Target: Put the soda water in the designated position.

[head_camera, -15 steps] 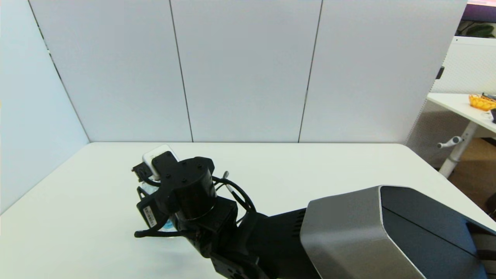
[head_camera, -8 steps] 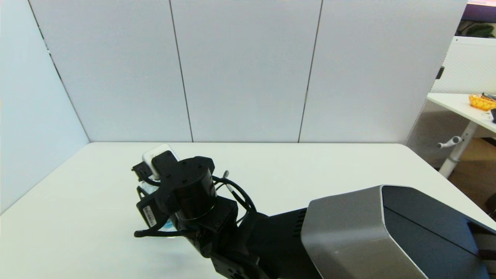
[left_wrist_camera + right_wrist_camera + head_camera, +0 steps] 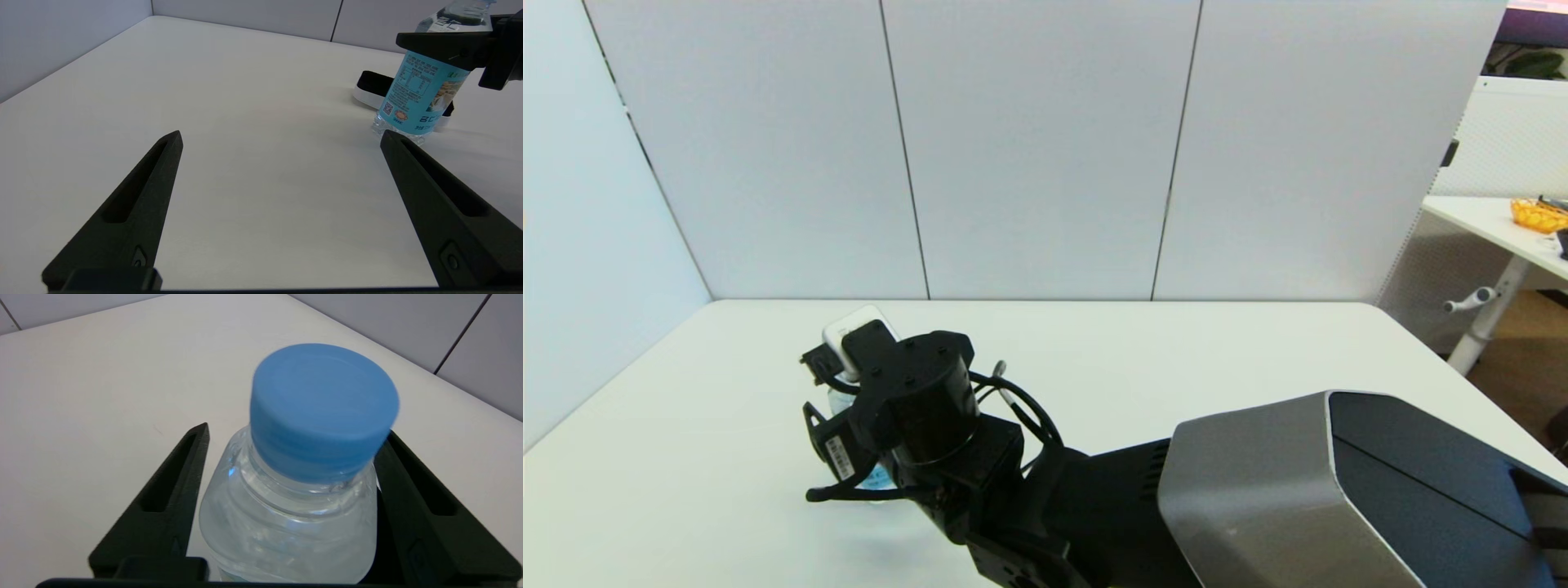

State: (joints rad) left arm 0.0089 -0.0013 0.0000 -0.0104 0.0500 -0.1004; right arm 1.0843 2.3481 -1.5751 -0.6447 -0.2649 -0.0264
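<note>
The white table [image 3: 1176,351] fills most of the room in front of me, with the robot's right arm reaching across it toward the left side. Near the far left part of the table lies a flat white block with a black top [image 3: 374,85], and the soda water [image 3: 425,96] stands just in front of it, leaning a little, its base down at the table surface; I cannot tell whether it is resting there or a hair above.

The right gripper [image 3: 294,457] has the bottle between its fingers at the shoulder, just under the blue cap [image 3: 322,408]. One finger seems to press the plastic; on the other side I see a sliver of gap, so the hold looks loose to me.

The left gripper [image 3: 282,139] sits low over bare table well to the side, fingers spread wide and holding nothing.

My worry is the tilt. If the fingers part while the bottle leans, it could topple and roll, or knock the block behind it. A high, slack hold could also let it swing or slip during any lift.
</note>
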